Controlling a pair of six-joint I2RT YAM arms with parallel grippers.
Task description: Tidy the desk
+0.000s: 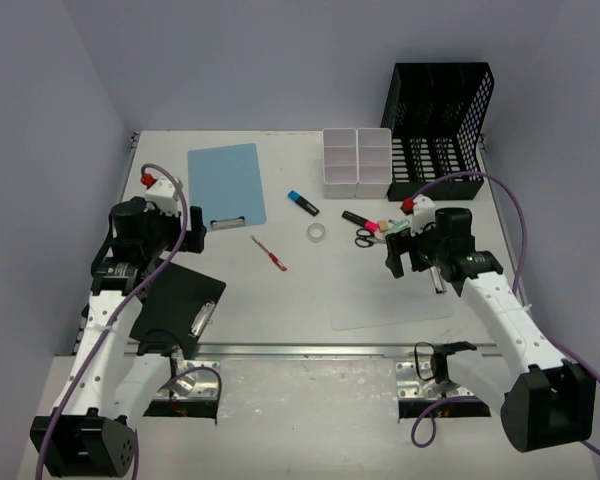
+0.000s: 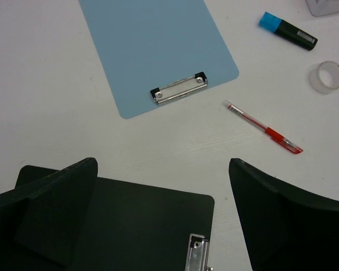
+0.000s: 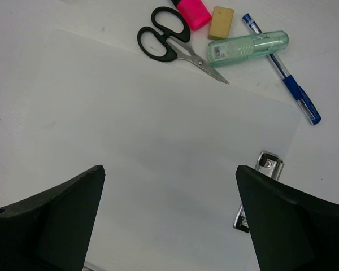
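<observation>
1. The desk fills the top view, off-white; a metal rail runs along its near edge; grey walls close off the left and far sides.
2. Left gripper: fingers spread wide with nothing between them; it hangs above the far edge of a black clipboard lying at the near left.
3. Beyond it lies a blue clipboard, clip end nearest the gripper; a red pen lies slanted just right of it, apart from both boards.
4. Mid-desk: a blue-capped marker and a clear tape roll, close together but not touching.
5. Right gripper: fingers also spread, gripping nothing; it hangs over a flat white board whose metal clip shows at the right edge.
6. Crowded past that board's far edge: scissors, a pink highlighter, a tan eraser, a pale green tube and a blue pen; the tube lies across the pen.
7. Far right: white compartment bins just beside a black mesh rack in the corner.
8. Bare desk surface shows between the red pen and the white board, and along the rail.
</observation>
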